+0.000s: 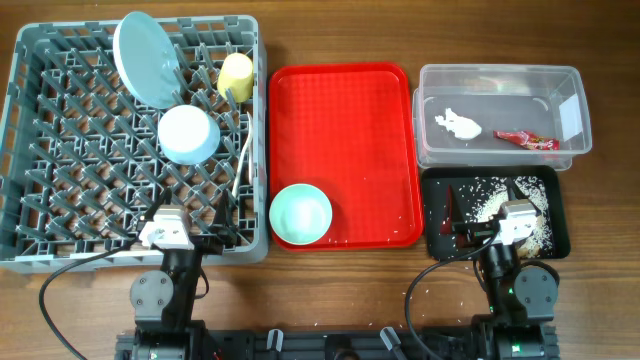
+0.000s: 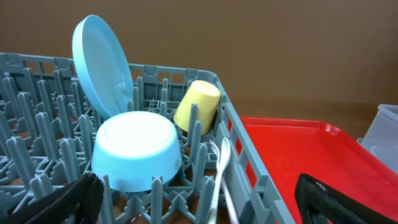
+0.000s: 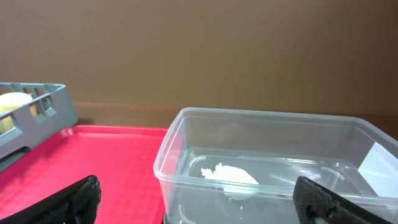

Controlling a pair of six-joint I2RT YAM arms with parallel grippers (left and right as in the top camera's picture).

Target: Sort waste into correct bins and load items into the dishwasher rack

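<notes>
The grey dishwasher rack (image 1: 30, 150) holds a light blue plate (image 1: 145, 58) on edge, an upturned light blue bowl (image 1: 188, 134), a yellow cup (image 1: 236, 73) and white cutlery (image 1: 243, 165). A mint-green bowl (image 1: 300, 214) sits on the red tray (image 1: 345, 120). In the clear tub (image 1: 500, 75) lie a white napkin (image 1: 458, 124) and a red wrapper (image 1: 527, 140). Rice crumbs (image 1: 495, 195) are strewn in the black tray (image 1: 555, 210). My left gripper (image 2: 202, 199) hangs open over the rack's near edge, empty. My right gripper (image 3: 205, 199) is open above the black tray and faces the tub (image 3: 261, 124).
The red tray (image 2: 298, 149) lies between the rack (image 2: 249, 168) and the two bins. A few crumbs speckle its near part and the wooden table in front. Black cables loop from both arm bases at the table's near edge.
</notes>
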